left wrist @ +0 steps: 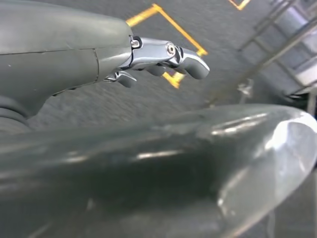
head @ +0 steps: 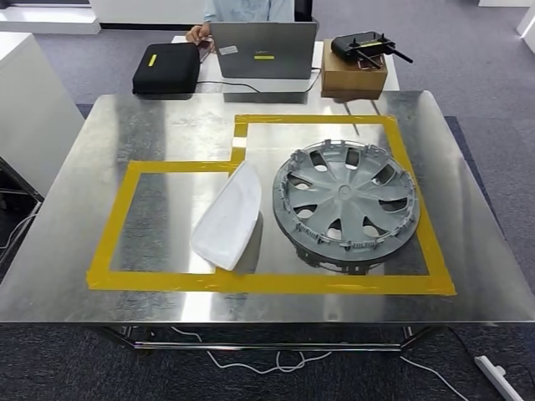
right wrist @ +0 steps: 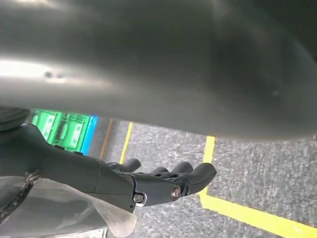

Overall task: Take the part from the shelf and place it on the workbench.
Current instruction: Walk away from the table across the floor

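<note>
A white curved plastic part (head: 230,215) lies on the steel workbench (head: 94,167), across the yellow tape line between the left and right boxes. To its right, a grey wheel cover (head: 345,203) sits inside the larger taped box. My left hand (left wrist: 160,57) hangs over grey carpet in the left wrist view, fingers stretched out and holding nothing. In the right wrist view my right hand (right wrist: 164,181) also hangs with its fingers extended and holds nothing.
Behind the bench a person (head: 246,10) sits at a laptop (head: 263,50), with a black case (head: 165,68) to its left and a cardboard box (head: 354,75) carrying a controller (head: 363,46) to its right. Cables (head: 271,363) lie under the bench. Green crates (right wrist: 61,130) stand on the floor.
</note>
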Available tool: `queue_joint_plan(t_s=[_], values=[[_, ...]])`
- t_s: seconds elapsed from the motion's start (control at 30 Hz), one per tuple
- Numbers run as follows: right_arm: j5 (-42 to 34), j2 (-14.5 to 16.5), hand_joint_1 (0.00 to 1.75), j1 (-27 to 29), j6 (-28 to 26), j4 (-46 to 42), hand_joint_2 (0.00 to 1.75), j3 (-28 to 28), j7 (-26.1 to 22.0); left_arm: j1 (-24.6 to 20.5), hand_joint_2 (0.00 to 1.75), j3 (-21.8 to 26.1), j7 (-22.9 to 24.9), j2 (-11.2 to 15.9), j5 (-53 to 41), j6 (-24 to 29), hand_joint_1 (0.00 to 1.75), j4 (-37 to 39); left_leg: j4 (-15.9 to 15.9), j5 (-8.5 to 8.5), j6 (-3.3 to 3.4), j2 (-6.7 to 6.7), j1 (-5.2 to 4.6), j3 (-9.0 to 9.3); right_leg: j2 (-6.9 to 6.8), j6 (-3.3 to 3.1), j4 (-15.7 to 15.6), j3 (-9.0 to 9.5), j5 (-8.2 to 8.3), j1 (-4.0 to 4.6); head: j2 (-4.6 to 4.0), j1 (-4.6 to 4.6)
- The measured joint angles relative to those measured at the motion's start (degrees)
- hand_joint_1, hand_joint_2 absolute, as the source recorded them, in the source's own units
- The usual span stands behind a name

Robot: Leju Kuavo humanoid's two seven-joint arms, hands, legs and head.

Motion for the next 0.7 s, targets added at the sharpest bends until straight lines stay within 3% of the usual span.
queue_joint_plan(t_s=[0.07,0.17,0.23,0.3,0.33,0.37,0.4,0.43,0.5,0.57,0.6,0.67,0.7], values=[[0.21,0.05,0.0,-0.17,-0.05,0.01,0.0,-0.01,-0.01,-1.04,0.0,1.77,1.23,0.03,-3.85,0.68,0.0,2.86,-4.1,0.97,0.45,-0.07,-0.14,1.7,0.03,0.8,0.34,-0.68,0.52,0.13,0.0,0.02],[0.27,0.05,0.0,-0.19,-0.01,0.06,0.0,-0.06,0.0,-2.61,0.0,3.57,5.69,0.46,-16.61,3.68,0.0,10.31,-4.34,1.71,2.11,-0.01,-0.62,0.84,0.11,2.14,0.38,-1.35,1.06,-0.21,0.0,0.0],[0.22,0.04,0.0,-0.17,0.09,0.13,0.0,-0.1,0.0,-3.97,0.0,3.86,7.01,1.12,-24.6,6.0,0.0,17.86,-4.56,2.76,3.42,0.12,-0.8,-0.19,0.33,2.57,3.06,-2.83,-1.96,-0.45,0.0,0.09],[0.21,0.02,0.0,-0.28,0.25,0.22,0.0,-0.1,-0.01,-4.97,0.0,3.86,6.53,1.75,-28.27,6.68,0.0,24.32,-4.56,3.83,4.12,0.21,-1.05,-1.62,0.61,2.58,9.89,-5.35,-7.42,-0.29,0.0,0.3],[0.21,0.01,0.0,-0.32,0.31,0.29,0.0,-0.1,-0.01,-5.37,0.0,3.85,6.24,2.12,-29.47,6.68,0.0,27.04,-4.53,4.4,4.29,0.26,-1.24,-2.37,0.69,2.52,13.45,-6.23,-9.37,-0.16,0.0,0.34],[0.21,-0.03,0.0,-0.34,0.34,0.37,0.0,-0.1,-0.01,-5.74,0.0,3.83,5.98,2.53,-30.42,6.6,0.0,29.44,-4.51,4.99,4.39,0.32,-1.46,-3.12,0.72,2.39,15.78,-6.4,-10.09,-0.02,0.0,0.37],[0.21,-0.08,0.0,-0.34,0.35,0.46,0.0,-0.1,0.01,-6.1,0.0,3.82,5.77,2.97,-31.2,6.48,0.0,31.53,-4.49,5.57,4.47,0.38,-1.7,-3.86,0.72,2.12,16.25,-5.59,-9.55,0.13,0.0,0.36],[0.24,-0.15,0.0,-0.36,0.34,0.56,0.0,-0.1,0.01,-6.41,0.0,3.81,5.62,3.36,-31.97,6.27,0.0,33.23,-4.48,6.11,4.51,0.4,-1.93,-4.5,0.72,1.76,14.6,-3.7,-8.07,0.29,0.0,0.34],[0.35,-0.31,0.0,-0.58,0.3,0.68,0.0,-0.1,0.02,-6.89,0.0,3.7,5.52,4.0,-33.61,5.73,0.0,35.9,-4.41,7.15,4.43,0.38,-2.33,-5.58,0.71,0.68,6.67,2.54,-5.36,0.83,0.0,0.3],[0.49,-0.49,0.0,-0.99,0.24,0.78,0.0,-0.11,-0.05,-7.26,0.0,3.52,5.55,4.43,-34.97,5.07,0.0,37.93,-4.26,8.18,4.12,0.4,-2.63,-6.28,0.68,-0.08,-0.96,7.6,-5.16,1.26,0.0,0.31],[0.56,-0.57,0.0,-1.12,0.22,0.85,0.0,-0.11,-0.37,-7.42,0.0,3.45,5.59,4.6,-35.35,4.79,0.0,38.78,-4.25,8.72,3.86,0.44,-2.66,-6.47,0.67,-0.24,-2.8,8.56,-5.44,1.42,0.0,0.34],[0.67,-0.63,0.0,-1.05,0.25,1.06,0.0,-0.12,-1.09,-7.63,0.0,3.4,5.71,4.93,-36.01,4.3,0.0,40.17,-4.3,9.58,3.24,0.44,-2.55,-6.78,0.61,-0.47,-3.56,8.04,-4.85,1.39,0.0,0.5],[0.78,-0.66,0.0,-0.98,0.28,1.13,0.0,-0.11,-1.37,-7.66,0.0,3.38,5.78,5.08,-36.32,4.08,0.0,40.75,-3.91,8.85,2.84,0.37,-2.46,-7.07,0.47,-0.77,-3.62,7.59,-4.26,1.27,0.0,0.48]])
